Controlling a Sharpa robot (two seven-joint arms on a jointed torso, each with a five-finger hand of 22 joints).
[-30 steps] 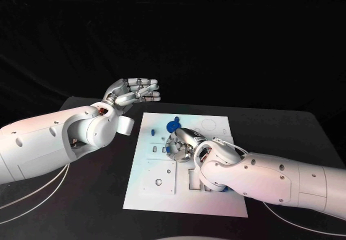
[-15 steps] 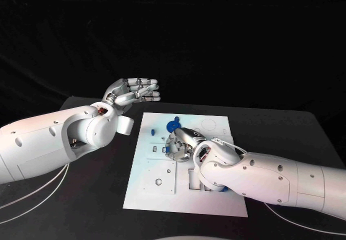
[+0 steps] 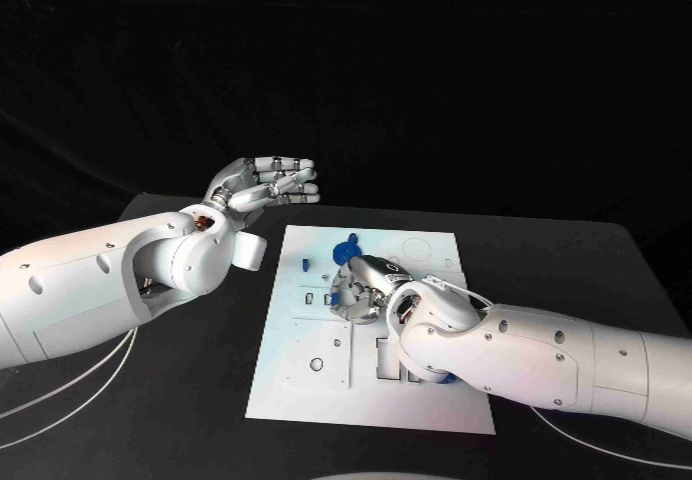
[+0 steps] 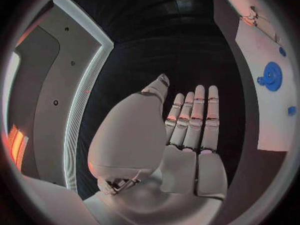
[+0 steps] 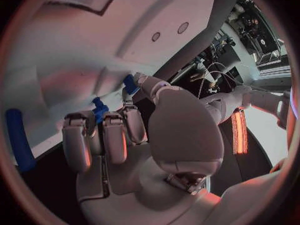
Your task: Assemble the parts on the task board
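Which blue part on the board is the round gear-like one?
The blue gear at the task board's far edge, beyond the right hand; the others are small pegs.

Robotics laboratory test cell, black table (image 3: 173,420) stood against a black backdrop (image 3: 433,90), white task board (image 3: 310,395) with machined cut-outs lay centred on it, equipment racks and cabling (image 5: 250,22) lined the surrounding room.
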